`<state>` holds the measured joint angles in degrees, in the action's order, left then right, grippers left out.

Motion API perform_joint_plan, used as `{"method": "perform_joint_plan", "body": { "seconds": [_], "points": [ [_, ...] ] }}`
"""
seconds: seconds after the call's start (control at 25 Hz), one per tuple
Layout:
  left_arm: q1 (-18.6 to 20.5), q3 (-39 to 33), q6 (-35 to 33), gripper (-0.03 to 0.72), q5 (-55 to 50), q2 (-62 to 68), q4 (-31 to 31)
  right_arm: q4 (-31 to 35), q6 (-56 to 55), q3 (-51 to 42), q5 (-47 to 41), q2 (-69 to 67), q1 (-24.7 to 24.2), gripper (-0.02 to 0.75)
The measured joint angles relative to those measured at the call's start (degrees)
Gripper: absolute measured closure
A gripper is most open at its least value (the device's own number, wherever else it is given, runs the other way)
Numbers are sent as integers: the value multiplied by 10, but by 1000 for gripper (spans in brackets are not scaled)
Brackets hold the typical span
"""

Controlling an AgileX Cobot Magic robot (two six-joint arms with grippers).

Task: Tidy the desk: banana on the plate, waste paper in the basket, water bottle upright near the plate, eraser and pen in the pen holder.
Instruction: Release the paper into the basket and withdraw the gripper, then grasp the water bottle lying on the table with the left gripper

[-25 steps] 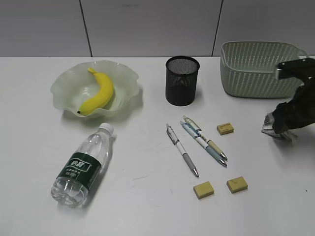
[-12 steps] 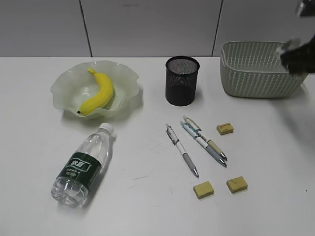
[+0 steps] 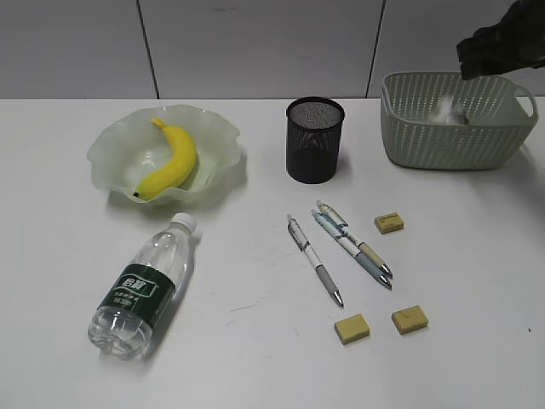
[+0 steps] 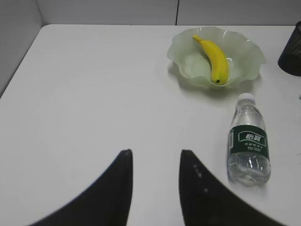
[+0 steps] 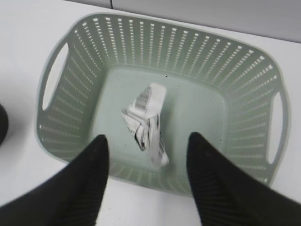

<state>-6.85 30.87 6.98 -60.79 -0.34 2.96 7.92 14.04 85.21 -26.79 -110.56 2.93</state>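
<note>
The waste paper (image 5: 146, 123) is seen lying inside the basket (image 5: 244, 75), below the right gripper (image 5: 146, 175), whose jaws are spread and empty. Beside the plate (image 4: 247, 56), the left gripper (image 4: 154, 188) is held open too.

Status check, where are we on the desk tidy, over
Right pincer open above basket, paper inside. Left pincer open, empty. Banana on plate. Bottle lying flat; pens, erasers loose. Nothing in the way.
</note>
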Motion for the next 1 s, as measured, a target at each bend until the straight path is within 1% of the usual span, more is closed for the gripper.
{"method": "perform_joint_plan", "body": {
  "seconds": [0.08,0.16,0.24,0.32,0.4,0.52,0.64,0.72,0.84,0.88,1.0],
  "points": [
    [0,0,0,448,0,0,0,-7,-4,2,-21,16,0,265],
    [0,0,0,455,0,0,0,-23,-19,-12,-43,55,0,237],
    [0,0,0,458,0,0,0,-28,-29,-57,-50,118,0,244],
    [0,0,0,458,0,0,0,-29,-36,-133,-51,209,1,262],
    [0,0,0,458,0,0,0,-29,-39,-234,-67,328,9,278],
    [0,0,0,458,0,0,0,-26,-53,-378,-125,505,27,286],
    [0,0,0,458,0,0,-6,-25,-81,-475,-195,683,33,286],
    [0,0,0,458,0,0,-15,-25,-91,-520,-247,784,33,289],
    [0,0,-1,459,1,6,-24,-28,-91,-550,-306,909,33,293],
    [0,0,-13,459,3,18,-26,-29,-91,-554,-315,946,33,294],
    [0,1,-70,459,6,88,-74,-29,-91,-556,-320,1028,33,311]
  ]
}}
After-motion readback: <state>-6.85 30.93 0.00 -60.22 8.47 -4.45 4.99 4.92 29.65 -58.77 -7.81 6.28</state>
